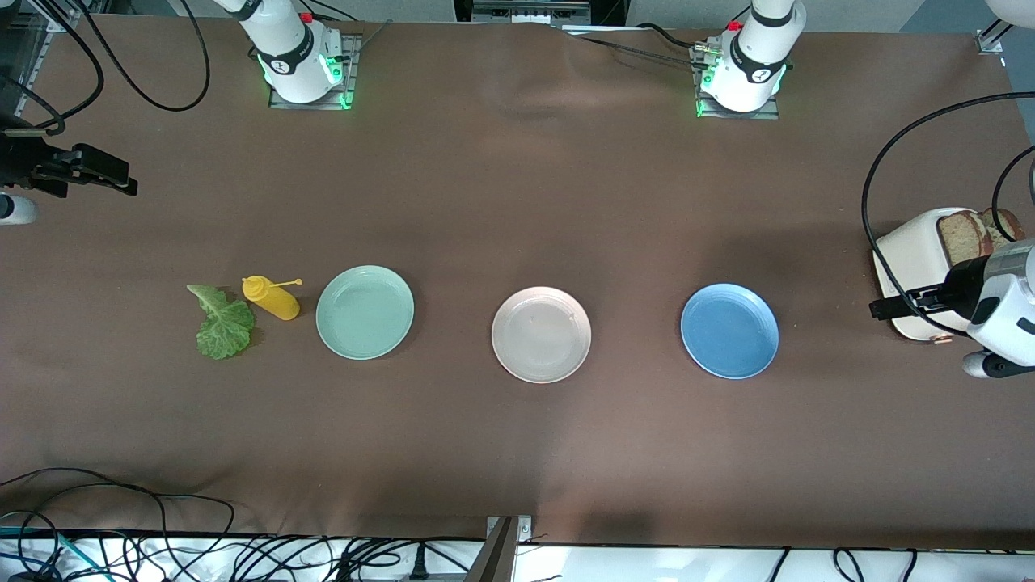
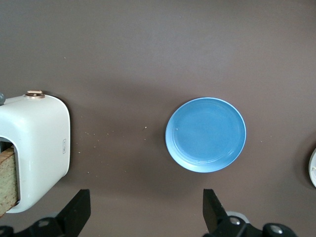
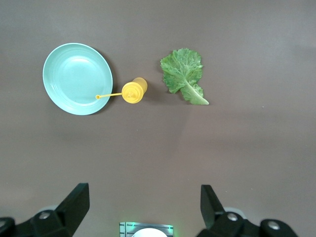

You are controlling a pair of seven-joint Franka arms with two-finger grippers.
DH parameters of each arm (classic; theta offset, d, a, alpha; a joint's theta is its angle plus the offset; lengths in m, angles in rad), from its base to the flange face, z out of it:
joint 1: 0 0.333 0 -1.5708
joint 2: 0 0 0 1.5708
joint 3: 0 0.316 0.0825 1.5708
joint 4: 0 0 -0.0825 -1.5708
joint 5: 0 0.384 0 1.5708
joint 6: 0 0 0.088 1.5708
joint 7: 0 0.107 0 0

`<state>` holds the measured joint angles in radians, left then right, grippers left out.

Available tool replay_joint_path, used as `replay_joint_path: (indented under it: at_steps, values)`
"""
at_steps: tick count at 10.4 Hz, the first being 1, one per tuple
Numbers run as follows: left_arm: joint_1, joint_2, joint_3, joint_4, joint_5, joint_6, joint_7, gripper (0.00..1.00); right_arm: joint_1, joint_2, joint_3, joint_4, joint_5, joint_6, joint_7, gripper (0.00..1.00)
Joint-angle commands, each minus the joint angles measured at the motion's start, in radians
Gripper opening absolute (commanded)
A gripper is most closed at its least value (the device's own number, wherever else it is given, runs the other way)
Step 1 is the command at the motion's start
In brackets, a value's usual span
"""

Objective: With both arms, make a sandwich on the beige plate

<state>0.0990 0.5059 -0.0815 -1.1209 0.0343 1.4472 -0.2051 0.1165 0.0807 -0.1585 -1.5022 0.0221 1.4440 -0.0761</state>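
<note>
Holding both left gripper and right gripper open and empty, I judged the toaster's bread slices light, crumbly, best edge-pinched; limp lettuce leaf beside the mustard bottle; beige plate bare.

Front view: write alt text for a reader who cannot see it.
Three bare plates sit in a row on a brown table: mint-green plate, beige plate, blue plate. A lettuce leaf and yellow bottle lie beside the mint-green one; bread slices stand in a white toaster. Both open grippers, left gripper and right gripper, wait at the table's ends.
</note>
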Motion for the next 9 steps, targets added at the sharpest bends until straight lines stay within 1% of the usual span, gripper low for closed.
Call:
replay_joint_path:
  at_steps: [1,9]
  values:
    - [-0.002,-0.009,0.0,-0.013,0.012,0.009,0.024,1.0,-0.003,-0.009,0.004,0.014,-0.002,-0.022,-0.004,1.0]
    - [-0.002,-0.004,-0.001,-0.013,0.012,0.009,0.024,1.0,0.003,-0.009,0.028,0.013,-0.007,-0.028,-0.008,1.0]
